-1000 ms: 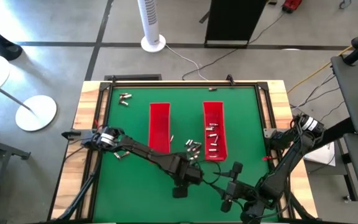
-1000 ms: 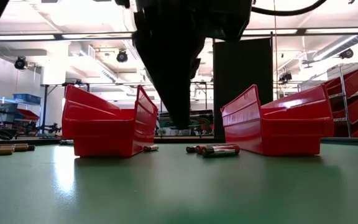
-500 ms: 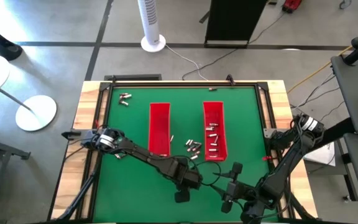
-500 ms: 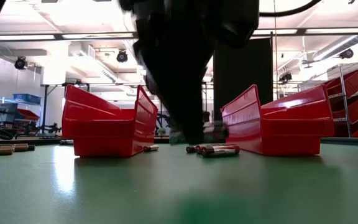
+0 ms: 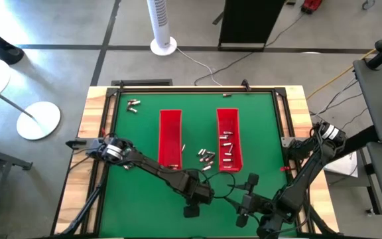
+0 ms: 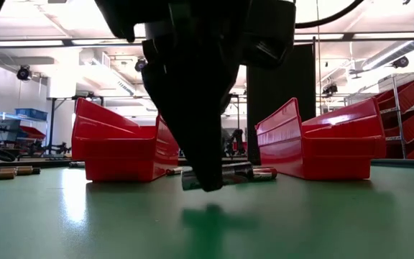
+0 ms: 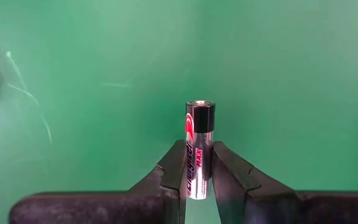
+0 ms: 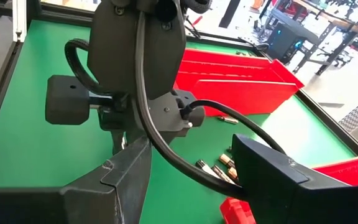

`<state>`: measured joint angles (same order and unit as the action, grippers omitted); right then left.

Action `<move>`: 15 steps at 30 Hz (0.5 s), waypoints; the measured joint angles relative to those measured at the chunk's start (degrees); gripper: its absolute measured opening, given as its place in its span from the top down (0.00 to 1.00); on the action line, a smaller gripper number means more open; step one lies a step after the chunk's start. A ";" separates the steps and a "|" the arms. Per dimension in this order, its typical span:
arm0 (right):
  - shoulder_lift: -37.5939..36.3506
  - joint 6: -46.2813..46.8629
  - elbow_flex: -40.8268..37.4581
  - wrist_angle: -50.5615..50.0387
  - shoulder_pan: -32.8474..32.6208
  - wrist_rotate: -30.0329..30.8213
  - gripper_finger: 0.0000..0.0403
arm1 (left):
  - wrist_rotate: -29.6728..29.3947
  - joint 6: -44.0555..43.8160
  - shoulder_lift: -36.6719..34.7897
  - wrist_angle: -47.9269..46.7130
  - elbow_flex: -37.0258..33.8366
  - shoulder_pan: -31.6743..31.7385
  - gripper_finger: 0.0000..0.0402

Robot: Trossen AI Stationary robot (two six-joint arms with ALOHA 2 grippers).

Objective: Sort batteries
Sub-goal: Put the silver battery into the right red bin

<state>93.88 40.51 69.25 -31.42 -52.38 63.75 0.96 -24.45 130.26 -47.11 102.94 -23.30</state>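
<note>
My left gripper point(image 5: 196, 194) hangs low over the green mat near the table's near edge, shut on one silvery battery point(image 7: 200, 118) with a black end. In the low view the battery point(image 6: 228, 173) lies level just above the mat. More batteries lie in a cluster point(image 5: 206, 157) between the two red trays, in the right tray point(image 5: 227, 143), and loose near the far left corner point(image 5: 133, 104). My right gripper point(image 5: 244, 196) waits open to the right of the left one; its fingers point(image 8: 129, 177) frame the left arm's wrist. My left gripper pinches the battery between its two fingers on the silver body point(image 7: 197, 158), on the half away from the black end. The fingers come from above, pointing down, and lie across it. The battery is lifted clear and level, black end point(image 7: 200, 112) sticking out past the fingertips.
Two long red trays stand side by side mid-table: the left tray point(image 5: 170, 136) and the right tray point(image 5: 228, 162). A raised dark frame point(image 5: 192, 88) borders the mat. The left arm's black cable point(image 8: 166, 143) loops between the two grippers. Bare mat lies along the near edge.
My left gripper has come away from the battery cluster toward the table's near edge and lower. The battery it carries now shows level just above the mat, closer to the low camera. The right arm has kept still.
</note>
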 joint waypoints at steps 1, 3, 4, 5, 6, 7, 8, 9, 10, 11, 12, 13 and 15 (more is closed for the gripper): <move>0.00 -0.03 0.00 -0.04 -0.02 -0.12 0.46 | 0.12 0.00 0.24 0.07 0.00 0.01 0.91; 0.00 -0.04 0.00 -0.02 -0.02 -0.16 0.46 | 0.89 0.00 0.75 0.15 0.02 -0.01 0.91; -0.01 -0.04 0.00 -0.05 -0.02 -0.23 0.47 | 1.33 0.02 1.22 0.25 0.07 -0.01 0.91; -0.01 -0.04 0.00 0.00 -0.02 -0.22 0.47 | 1.48 0.01 1.40 0.23 0.15 -0.03 0.91; -0.01 -0.04 0.00 0.05 -0.02 -0.15 0.47 | 1.51 0.00 1.61 0.19 0.16 -0.01 0.91; -0.01 -0.04 0.00 0.04 -0.02 -0.12 0.47 | 1.55 0.00 1.82 0.21 0.23 -0.01 0.91; 0.00 -0.04 0.00 0.10 -0.02 -0.09 0.46 | 1.55 0.07 1.89 0.19 0.24 -0.01 0.91; -0.01 -0.04 0.00 0.12 -0.02 -0.08 0.46 | 1.55 0.14 1.92 0.20 0.26 -0.01 0.91; -0.01 -0.04 0.00 0.13 -0.02 -0.06 0.46 | 1.55 0.13 1.92 0.23 0.24 -0.01 0.91; -0.01 -0.04 0.00 0.13 0.00 -0.04 0.47 | 1.55 0.13 1.92 0.23 0.26 -0.01 0.91; -0.01 -0.04 0.00 0.13 0.00 0.00 0.47 | 1.52 0.13 1.92 0.28 0.24 -0.01 0.91; 0.01 -0.04 0.00 0.15 0.00 0.02 0.47 | 1.54 0.09 1.92 0.32 0.22 -0.01 0.91; 0.00 -0.02 0.00 0.18 0.00 -0.34 0.46 | 1.52 0.07 1.92 0.33 0.24 -0.01 0.90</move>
<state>93.87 40.49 69.25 -31.24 -52.38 63.41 2.48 -24.38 132.18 -46.77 103.18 -23.31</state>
